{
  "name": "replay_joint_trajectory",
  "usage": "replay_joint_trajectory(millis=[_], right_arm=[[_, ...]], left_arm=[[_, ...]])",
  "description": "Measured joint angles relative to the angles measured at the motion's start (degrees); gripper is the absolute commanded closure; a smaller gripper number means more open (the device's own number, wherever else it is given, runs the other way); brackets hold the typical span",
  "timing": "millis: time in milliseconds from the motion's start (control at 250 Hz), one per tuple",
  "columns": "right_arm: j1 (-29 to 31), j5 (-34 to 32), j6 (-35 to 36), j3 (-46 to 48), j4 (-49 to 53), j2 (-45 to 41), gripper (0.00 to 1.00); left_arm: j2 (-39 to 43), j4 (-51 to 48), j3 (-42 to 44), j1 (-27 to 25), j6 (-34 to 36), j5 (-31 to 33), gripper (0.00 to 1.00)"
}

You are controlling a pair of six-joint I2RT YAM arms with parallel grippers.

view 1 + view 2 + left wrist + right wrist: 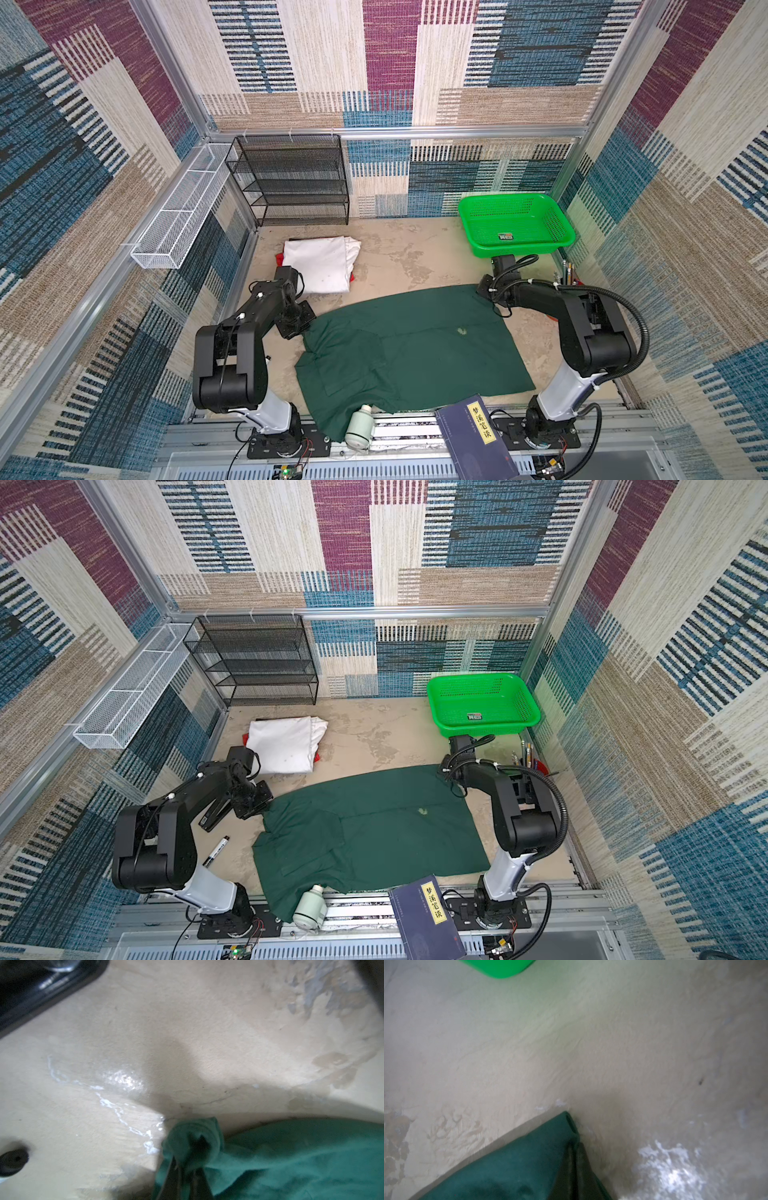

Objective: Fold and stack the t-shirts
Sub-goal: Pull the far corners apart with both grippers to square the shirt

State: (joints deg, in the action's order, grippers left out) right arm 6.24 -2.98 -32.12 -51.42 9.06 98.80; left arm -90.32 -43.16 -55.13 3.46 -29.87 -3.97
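Note:
A dark green t-shirt (415,353) (374,833) lies spread across the table in both top views, its near edge hanging over the front rail. My left gripper (187,1165) is shut on a bunched far-left corner of this shirt (291,1157), seen from above at the left gripper (306,328). My right gripper (574,1145) is shut on the shirt's far-right corner (508,1167), where the right gripper (496,309) sits low at the cloth's edge. A folded white t-shirt (320,266) (284,746) rests on a red one (279,259) at the back left.
A bright green plastic basket (478,216) stands at the back right, with a black wire rack (291,183) at the back wall and a white wire tray (183,208) on the left wall. A blue book (473,436) and a pale jar (359,424) lie on the front rail. A marker (216,851) lies by the left arm.

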Motion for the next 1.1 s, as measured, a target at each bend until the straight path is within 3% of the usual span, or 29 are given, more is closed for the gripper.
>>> replay_joint_trajectory(millis=[536,832,1100], right_arm=[[-0.7,-1.5,1.6,5.6,-2.8,-13.3,1.00],[-0.6,-2.4,1.6,5.5,-6.0,-16.1,1.00],[-0.6,-2.8,2.0,1.0,-7.4,-13.4,1.00]], left_arm=[[3.3,0.8,-5.8,1.3,5.5,0.8,1.00],[0.5,0.9,-13.0,2.0,6.5,1.6,1.00],[-4.5,0.5,-21.2,2.5,7.5,1.9,1.00]])
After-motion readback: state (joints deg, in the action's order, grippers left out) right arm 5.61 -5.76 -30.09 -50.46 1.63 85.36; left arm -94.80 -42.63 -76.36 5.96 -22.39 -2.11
